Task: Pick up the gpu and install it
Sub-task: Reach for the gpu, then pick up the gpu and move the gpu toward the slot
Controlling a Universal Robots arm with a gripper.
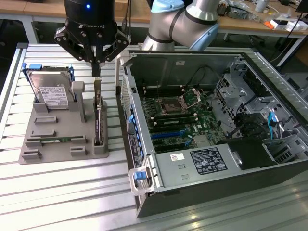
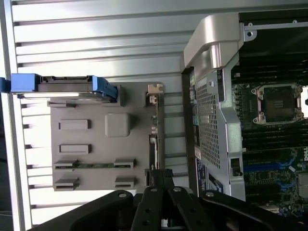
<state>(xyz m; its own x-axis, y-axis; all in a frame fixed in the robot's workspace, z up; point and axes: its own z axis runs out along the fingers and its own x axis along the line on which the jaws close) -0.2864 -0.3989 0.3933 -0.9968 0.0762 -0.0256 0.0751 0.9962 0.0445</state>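
One thin gpu point(image 1: 98, 122) stands on edge — silver end bracket

Bright even light, glare streaks on ribbed table point(image 1: 62, 192), soft shadows

Count | gpu point(image 1: 98, 120): 1 | hard drive point(image 1: 50, 91): 1 | loose memory stick point(image 1: 54, 140): 1 | grey holder tray point(image 1: 62, 126): 1 | open computer case point(image 1: 192, 192): 1 | motherboard point(image 1: 192, 122): 1 | CPU socket point(image 1: 172, 105): 1 | gripper point(image 1: 96, 72): 1 | robot arm point(image 1: 192, 21): 1
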